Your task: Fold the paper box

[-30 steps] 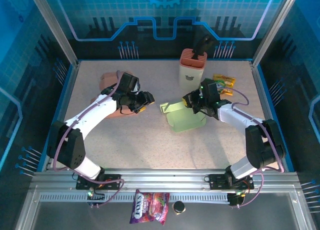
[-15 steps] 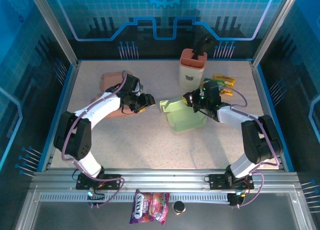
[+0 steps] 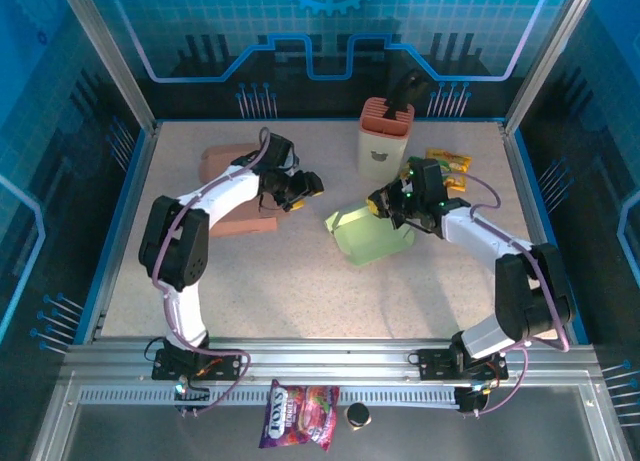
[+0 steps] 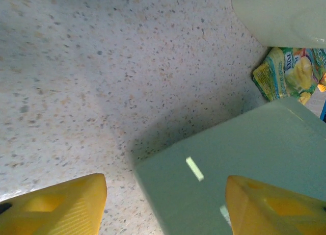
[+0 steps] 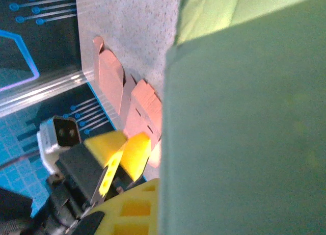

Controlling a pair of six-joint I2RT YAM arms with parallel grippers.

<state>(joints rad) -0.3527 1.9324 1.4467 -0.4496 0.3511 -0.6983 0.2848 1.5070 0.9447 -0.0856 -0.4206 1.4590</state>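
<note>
Two robot arms meet over a pale green paper box (image 3: 372, 239) lying just right of centre on the speckled bench (image 3: 250, 281). The right fingers (image 3: 379, 205) are closed on the box's far edge, at about its 12 o'clock side. From the right wrist, the green sheet takes up the right half of the view, hard against a yellow tip of the right fingers (image 5: 130, 212).

The left fingers (image 3: 306, 187) hover near the box at its 10 o'clock. They stand open with nothing gripped. Seen from the left wrist, the two yellow tips of the left fingers (image 4: 61, 207) frame a corner of the paper box (image 4: 239, 158), which carries a small slot (image 4: 194, 168).

Pink cardboard (image 3: 232, 186) lies flat at 9 o'clock from the left fingers, partly under that arm. A white pot (image 3: 385, 136) with a pinkish top and a dark handle sticking out stands at 12 o'clock from the box. A yellow snack packet (image 3: 447, 166) lies at the box's 2 o'clock, just beside the right arm's wrist. At the bench's 6 o'clock edge, a sweets bag (image 3: 298, 416) rests on the metal rail (image 3: 420, 393), with a small black cap (image 3: 356, 414) just beside it.
</note>
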